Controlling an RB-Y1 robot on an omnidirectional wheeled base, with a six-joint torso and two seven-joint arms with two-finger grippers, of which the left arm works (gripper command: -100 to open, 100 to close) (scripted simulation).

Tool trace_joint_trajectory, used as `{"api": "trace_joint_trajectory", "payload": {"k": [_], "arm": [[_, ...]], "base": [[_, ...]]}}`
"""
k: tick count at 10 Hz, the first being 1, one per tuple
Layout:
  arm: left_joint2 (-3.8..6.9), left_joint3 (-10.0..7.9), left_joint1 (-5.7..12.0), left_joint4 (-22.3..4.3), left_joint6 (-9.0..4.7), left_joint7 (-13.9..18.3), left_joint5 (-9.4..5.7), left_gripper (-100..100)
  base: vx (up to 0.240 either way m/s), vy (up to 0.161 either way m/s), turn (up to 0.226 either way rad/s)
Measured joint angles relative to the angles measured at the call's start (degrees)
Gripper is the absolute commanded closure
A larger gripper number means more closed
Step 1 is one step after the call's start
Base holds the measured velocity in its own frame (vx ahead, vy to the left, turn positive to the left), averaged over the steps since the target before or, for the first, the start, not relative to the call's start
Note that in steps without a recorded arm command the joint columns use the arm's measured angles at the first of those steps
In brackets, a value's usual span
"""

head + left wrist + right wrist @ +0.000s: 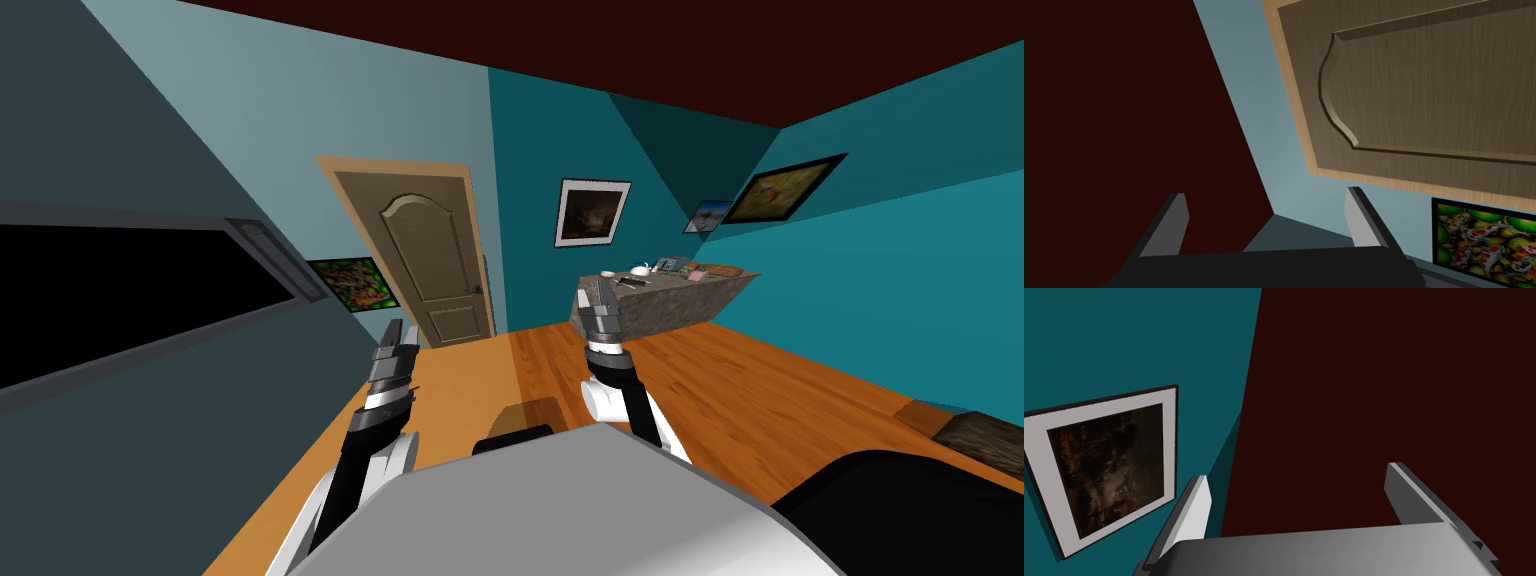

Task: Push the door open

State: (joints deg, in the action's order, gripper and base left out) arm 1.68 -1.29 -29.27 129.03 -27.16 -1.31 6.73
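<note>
1. The door (432, 255) is ahead of me and a little to my left. It is set in the pale blue wall, just beside the corner where the teal wall begins.
2. It is brown, with an arched panel above and a small square panel below. It sits flush in its tan frame (400, 166), so it is shut.
3. A small dark knob (478, 289) sits on the door's edge nearest that corner, below the arched panel.
4. My left claw (398, 332) is raised in front of me and points toward the door, well apart from it, with bare orange wood floor (470, 375) between the two.
5. The left claw is released, its two fingers spread wide with nothing between them. From the left wrist camera, the arched panel and the frame's edge lie beyond the fingertips.
6. My right claw (598, 296) is raised on my right side at about the same height. It is also released, with its fingers apart and empty.
7. A bright picture (350, 282) in green, red and white hangs low on the pale blue wall, just beside the frame on the side away from the corner.
8. A grey mottled table (660, 305) stands against the teal wall, well to the right of the door. The small things on top of it are too small to tell apart.
9. The dark grey wall on my left carries a long black area (120, 290).
</note>
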Motion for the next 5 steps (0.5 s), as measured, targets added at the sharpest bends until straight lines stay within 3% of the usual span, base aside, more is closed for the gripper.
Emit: {"api": "trace_joint_trajectory", "payload": {"k": [5], "arm": [[1.45,-0.78,2.45,-6.2,-0.79,1.2,-0.11,-100]], "base": [[0.166,-0.014,-0.001]]}}
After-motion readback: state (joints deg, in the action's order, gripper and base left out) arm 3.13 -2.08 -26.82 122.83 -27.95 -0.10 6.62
